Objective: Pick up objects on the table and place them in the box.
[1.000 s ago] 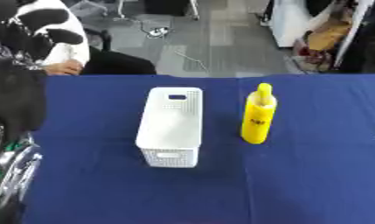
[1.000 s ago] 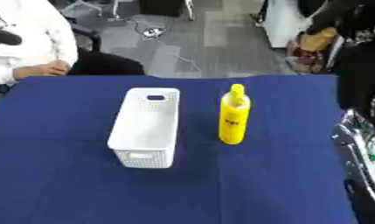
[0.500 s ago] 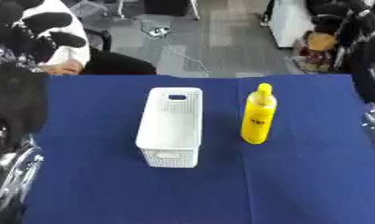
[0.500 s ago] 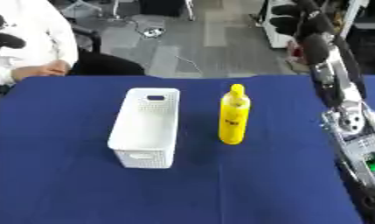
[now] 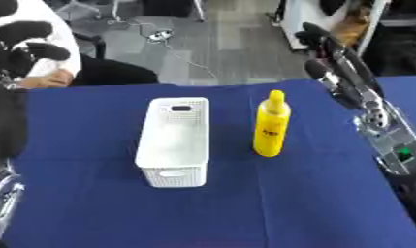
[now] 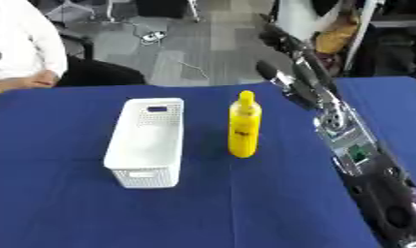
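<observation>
Right hand is up over the far right edge of the table, fingers stretched out straight and spread, holding nothing, well apart from anything it could grab. The left hand is in the left eye view, at the top-left corner, fingers spread, with dark arm hardware low at the left edge.

One bottle on the table, a yellow one, standing upright near the middle, just to the right of the box with a gap between them. One box too: white, long and narrow, open on top, perforated walls, and it looks empty inside. So the count is one thing to pick, one place to put it.

How will that bottle handle? My read: a plastic squeeze bottle with a tapered nozzle on top, so light, a bit soft in the wall, and smooth enough to slide in the fingers. Tall and narrow at the base, so a nudge could tip it over. The nozzle is too thin to hold well; the wide lower body is the place, fingers round one side and thumb opposite. Whether it's full or empty, I can't tell.

The box is narrow, so the bottle may need laying down lengthwise to fit.
</observation>
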Action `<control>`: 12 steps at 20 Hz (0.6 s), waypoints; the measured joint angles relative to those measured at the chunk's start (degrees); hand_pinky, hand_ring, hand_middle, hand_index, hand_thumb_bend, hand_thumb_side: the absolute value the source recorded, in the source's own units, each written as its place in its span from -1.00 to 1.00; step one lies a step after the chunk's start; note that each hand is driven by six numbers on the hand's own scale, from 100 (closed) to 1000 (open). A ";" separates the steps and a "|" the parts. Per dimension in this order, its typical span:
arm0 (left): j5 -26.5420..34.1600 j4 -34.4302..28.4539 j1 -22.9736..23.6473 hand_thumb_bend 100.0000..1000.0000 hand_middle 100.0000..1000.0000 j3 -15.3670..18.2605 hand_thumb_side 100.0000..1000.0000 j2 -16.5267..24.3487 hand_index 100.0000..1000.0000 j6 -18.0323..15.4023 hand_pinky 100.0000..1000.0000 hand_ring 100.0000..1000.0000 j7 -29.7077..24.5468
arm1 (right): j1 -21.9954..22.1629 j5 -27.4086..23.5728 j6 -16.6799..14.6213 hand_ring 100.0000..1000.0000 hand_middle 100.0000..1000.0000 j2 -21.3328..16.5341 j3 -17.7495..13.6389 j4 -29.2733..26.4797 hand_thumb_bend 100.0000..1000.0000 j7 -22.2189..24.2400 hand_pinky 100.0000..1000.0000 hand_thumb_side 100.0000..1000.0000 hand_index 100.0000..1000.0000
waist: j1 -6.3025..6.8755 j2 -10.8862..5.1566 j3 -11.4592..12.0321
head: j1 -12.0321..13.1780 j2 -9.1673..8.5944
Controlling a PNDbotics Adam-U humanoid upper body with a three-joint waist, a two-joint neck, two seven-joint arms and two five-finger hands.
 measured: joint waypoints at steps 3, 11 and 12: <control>0.00 0.00 -0.01 -0.65 0.66 -0.07 0.82 -0.03 0.69 0.15 0.28 0.44 -0.15 | -0.83 0.31 -0.77 0.78 0.66 0.00 0.18 3.78 0.71 0.95 0.87 1.00 1.00 | -0.05 0.04 0.29 | -0.05 -0.22; 0.01 0.00 -0.42 -0.65 0.66 -0.35 0.82 -0.51 0.69 0.42 0.28 0.44 -0.42 | -2.27 1.83 -0.93 0.82 0.71 0.66 0.12 12.63 0.85 4.46 0.91 0.93 1.00 | -0.07 0.61 0.72 | -0.01 -1.55; 0.01 0.00 -0.54 -0.65 0.66 -0.35 0.82 -0.54 0.69 0.42 0.28 0.44 -0.42 | -2.45 2.35 -0.89 0.82 0.71 0.80 0.11 13.54 0.85 4.83 0.91 0.92 1.00 | -0.06 0.67 0.81 | 0.00 -1.57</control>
